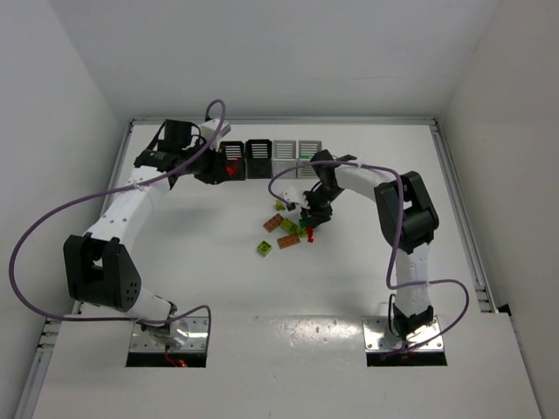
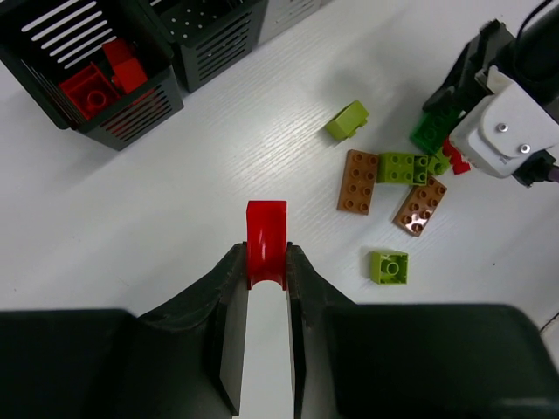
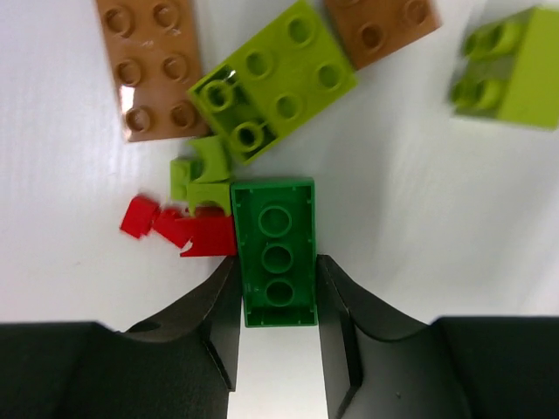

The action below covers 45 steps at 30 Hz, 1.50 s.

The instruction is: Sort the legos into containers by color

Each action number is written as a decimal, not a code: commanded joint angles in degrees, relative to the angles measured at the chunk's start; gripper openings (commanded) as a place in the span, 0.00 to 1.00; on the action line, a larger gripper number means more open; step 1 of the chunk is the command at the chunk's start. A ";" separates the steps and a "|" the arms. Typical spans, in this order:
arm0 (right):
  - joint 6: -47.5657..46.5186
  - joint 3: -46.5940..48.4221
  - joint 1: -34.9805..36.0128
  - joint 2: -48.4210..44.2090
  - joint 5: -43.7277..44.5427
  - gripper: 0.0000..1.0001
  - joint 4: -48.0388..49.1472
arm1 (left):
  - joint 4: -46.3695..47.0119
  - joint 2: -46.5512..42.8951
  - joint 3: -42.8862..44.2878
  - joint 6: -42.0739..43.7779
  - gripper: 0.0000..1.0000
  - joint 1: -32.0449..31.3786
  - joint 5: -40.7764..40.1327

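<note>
Left pincer [image 2: 266,257]: narrow, clamped on a red brick [image 2: 266,227] and held above the tabletop [image 2: 175,192].
Red brick axis: runs 12 to 6 in the left wrist view, its free end sticking out of the tips toward 12.
Target for red: the black bin [image 2: 131,118] that already holds red bricks lies at about 10 o'clock from the left pincer, near but not under it.
Judged move, left: carry the brick toward 10 o'clock until it is past the bin's near wall. Letting go here would drop it on the tabletop.
Right pincer [image 3: 278,279]: low over the pile, its two tips pressed against the long sides of a green brick [image 3: 278,236], so it looks closed on it.
Green brick axis: 12 to 6 in the right wrist view, in line with the pincer. Whether it is off the tabletop cannot be told.
Crowding: small red bits [image 3: 175,227] touch the green brick at its 9 o'clock side, and a yellow-green brick [image 3: 275,78] sits just beyond at 12.
Target for green: the grey bins [image 1: 297,149] lie at about 12 o'clock from the right pincer in the top view. Their contents are too small to make out.
Nearer arm: the left arm is nearer the black bins. The right arm is nearer the pile and the grey bins.
</note>
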 commanded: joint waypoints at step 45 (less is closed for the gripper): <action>61.70 2.93 -6.52 -20.98 8.41 0.14 22.98 | 6.56 20.18 23.84 -3.75 0.51 -0.87 -14.84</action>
